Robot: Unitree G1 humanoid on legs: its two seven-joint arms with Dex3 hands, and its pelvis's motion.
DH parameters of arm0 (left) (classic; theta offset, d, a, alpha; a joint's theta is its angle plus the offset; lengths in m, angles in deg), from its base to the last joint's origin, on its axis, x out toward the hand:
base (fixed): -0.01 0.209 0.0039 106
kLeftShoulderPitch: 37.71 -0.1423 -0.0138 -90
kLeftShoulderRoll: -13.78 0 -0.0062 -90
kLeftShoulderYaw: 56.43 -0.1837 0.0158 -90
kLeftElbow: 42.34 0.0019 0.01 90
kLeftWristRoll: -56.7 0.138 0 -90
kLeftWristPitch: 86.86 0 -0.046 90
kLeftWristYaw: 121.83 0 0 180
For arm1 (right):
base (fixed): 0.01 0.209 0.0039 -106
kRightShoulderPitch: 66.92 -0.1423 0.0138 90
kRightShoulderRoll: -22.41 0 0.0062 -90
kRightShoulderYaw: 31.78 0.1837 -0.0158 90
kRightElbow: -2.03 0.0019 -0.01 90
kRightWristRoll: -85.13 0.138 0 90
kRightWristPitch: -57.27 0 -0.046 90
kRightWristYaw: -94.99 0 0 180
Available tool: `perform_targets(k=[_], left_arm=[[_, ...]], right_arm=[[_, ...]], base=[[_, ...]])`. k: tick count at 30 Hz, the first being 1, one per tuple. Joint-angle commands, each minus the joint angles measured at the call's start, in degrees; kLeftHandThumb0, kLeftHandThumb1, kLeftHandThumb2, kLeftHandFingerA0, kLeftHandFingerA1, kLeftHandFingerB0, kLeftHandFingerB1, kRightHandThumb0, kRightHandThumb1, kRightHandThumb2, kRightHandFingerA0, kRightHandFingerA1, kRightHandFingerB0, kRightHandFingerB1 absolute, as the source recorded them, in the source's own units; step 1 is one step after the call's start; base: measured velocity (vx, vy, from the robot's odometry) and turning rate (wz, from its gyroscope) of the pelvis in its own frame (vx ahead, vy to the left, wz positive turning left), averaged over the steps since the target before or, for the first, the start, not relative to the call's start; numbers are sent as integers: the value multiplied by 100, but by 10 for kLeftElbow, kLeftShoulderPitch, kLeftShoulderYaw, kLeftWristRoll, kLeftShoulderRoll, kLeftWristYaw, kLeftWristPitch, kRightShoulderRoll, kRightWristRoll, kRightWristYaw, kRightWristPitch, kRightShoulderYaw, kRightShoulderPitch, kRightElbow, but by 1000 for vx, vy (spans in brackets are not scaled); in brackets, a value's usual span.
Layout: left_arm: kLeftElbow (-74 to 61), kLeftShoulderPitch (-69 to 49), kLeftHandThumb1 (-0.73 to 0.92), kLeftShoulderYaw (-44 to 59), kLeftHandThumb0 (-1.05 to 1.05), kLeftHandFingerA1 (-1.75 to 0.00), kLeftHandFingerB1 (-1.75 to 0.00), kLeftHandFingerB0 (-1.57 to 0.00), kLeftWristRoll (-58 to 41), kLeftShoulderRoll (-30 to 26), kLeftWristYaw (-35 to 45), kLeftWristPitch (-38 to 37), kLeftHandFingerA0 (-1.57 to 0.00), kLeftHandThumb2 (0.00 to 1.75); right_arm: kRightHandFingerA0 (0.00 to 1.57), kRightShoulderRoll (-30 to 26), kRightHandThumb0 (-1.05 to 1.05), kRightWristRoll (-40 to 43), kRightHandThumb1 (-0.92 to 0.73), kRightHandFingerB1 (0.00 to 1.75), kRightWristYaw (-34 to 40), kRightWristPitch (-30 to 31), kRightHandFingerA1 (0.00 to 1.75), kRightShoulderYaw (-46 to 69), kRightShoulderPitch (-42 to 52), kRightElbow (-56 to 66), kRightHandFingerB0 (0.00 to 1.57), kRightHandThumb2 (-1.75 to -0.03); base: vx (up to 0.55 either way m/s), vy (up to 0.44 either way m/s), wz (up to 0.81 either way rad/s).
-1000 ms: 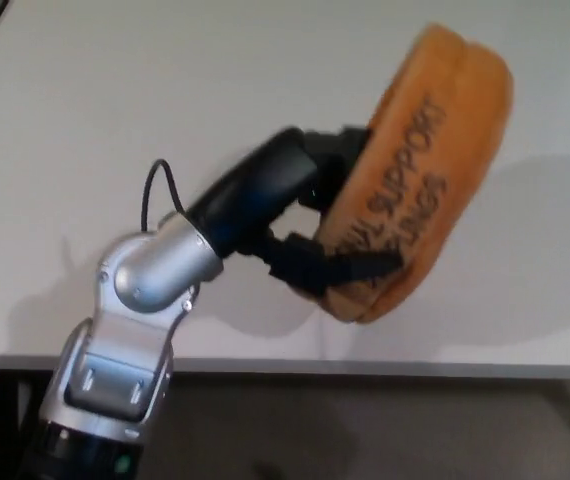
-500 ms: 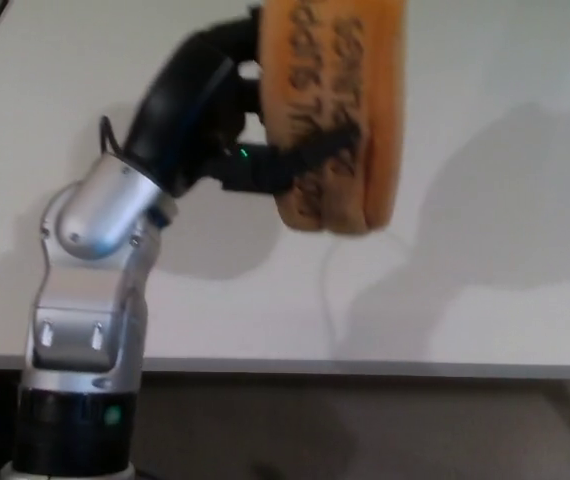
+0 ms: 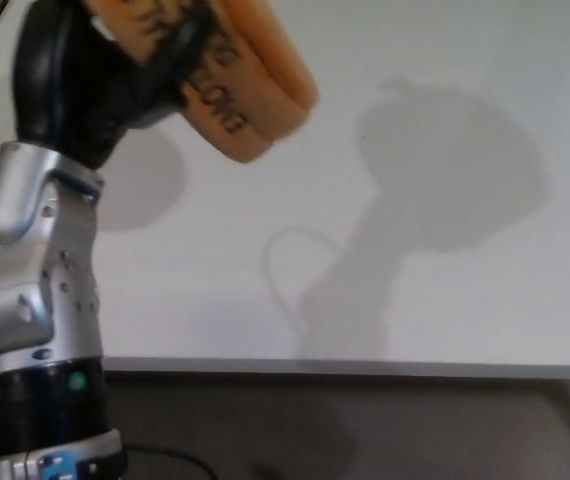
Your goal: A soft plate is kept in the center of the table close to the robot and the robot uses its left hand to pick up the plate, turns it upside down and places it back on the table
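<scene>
- Well, bench (image 3: 445,300) first: white, bare, big shadow of arm & plate cast on it to the right.
- Left arm (image 3: 35,290) stands tall at picture left, silver forearm, black wrist on top.
- Soft plate (image 3: 250,95), orange w/ black lettering, is up in the air at top left, tilted, well clear of the bench.
- Left robot hand (image 3: 105,60) is clamped on the plate, a finger across its face.
- Right hand: not visible.
- Step, I'd say: mid-flip. Next: finish the roll, lower, let go flat.

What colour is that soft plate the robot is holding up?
Orange, with black lettering printed on it. The plate shows in the head view, held in the left hand.
</scene>
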Motion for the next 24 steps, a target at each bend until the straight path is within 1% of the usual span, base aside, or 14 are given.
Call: perform_targets(k=[1, 6, 7, 8, 9, 10, 11, 12, 14, 16, 19, 20, 21, 24], left_arm=[[96, 88, 68, 265, -24, -175, -175, -47, -425, 55, -296, 16, -92, 63], [99, 87, 66, 288, -26, -175, -171, -41, -414, 68, -333, 6, -96, 66], [97, 87, 64, 295, -24, -175, -136, -36, -404, 70, -375, 14, -95, 68], [95, 90, 64, 302, -24, -175, -136, -36, -393, 71, -424, 26, -95, 68], [93, 93, 52, 303, -27, -153, -63, -25, -375, 68, -460, 45, -126, 86], [91, 94, 67, 305, -9, -175, -58, -15, -365, 65, -492, 72, -103, 83], [91, 95, 67, 306, -9, -175, -58, -15, -365, 64, -497, 78, -103, 83], [100, 94, 49, 311, -34, -140, -59, -29, -358, 43, -545, 164, -124, 90], [112, 93, 72, 318, -27, -175, -92, -40, -352, 30, -568, 212, -102, 70], [132, 81, 59, 323, -46, -152, -112, -66, -347, 17, -562, 268, -128, 90], [136, 51, 57, 321, -43, -151, -113, -74, -338, 15, -537, 321, -127, 88], [141, 23, 74, 322, -28, -175, -130, -54, -339, 23, -514, 339, -99, 62], [144, 7, 56, 322, -41, -149, -113, -69, -335, 28, -502, 347, -128, 90], [154, -2, 57, 326, -45, -151, -117, -72, -328, 32, -500, 361, -128, 89]], right_arm=[[35, -17, -70, -3, -92, 46, 5, -3, 64, 10, 14, 27, 28, -70], [35, -16, -71, -5, -92, 47, 5, -15, 65, 11, 12, 24, 28, -71], [35, -17, -73, -5, -92, 46, 4, -18, 63, 11, 9, 19, 28, -70], [35, -18, -73, -4, -92, 46, 3, -21, 63, 11, 4, 11, 28, -70], [35, -18, -73, 2, -92, 46, -1, -16, 63, 11, 1, 9, 28, -70], [34, -18, -73, 6, -92, 47, -3, -14, 65, 12, 0, 11, 27, -70], [34, -18, -73, 6, -92, 47, -3, -13, 65, 12, 1, 11, 27, -70], [34, -19, -72, 6, -92, 46, -1, -11, 64, 13, 1, 18, 27, -71], [34, -17, -72, 10, -92, 45, -1, -11, 63, 15, 1, 17, 27, -70], [33, -18, -73, 15, -92, 45, -3, -6, 63, 16, 3, 21, 26, -71], [33, -20, -75, 14, -92, 46, -2, -6, 64, 17, 2, 27, 25, -72], [33, -17, -75, 13, -92, 46, -3, -18, 64, 15, -6, 13, 25, -72], [34, -17, -74, 13, -92, 45, -3, -19, 63, 15, -9, 8, 25, -72], [34, -19, -74, 14, -92, 45, -1, -8, 63, 17, -6, 13, 26, -71]], base=[[0, 0, 0], [0, 0, 0], [0, 0, 0], [0, 0, 0], [0, 0, 0], [0, 0, 0], [0, 0, 0], [0, 0, 0], [0, 0, 0], [0, 0, 0], [0, 0, 0], [0, 0, 0], [0, 0, 0], [0, 0, 0]])
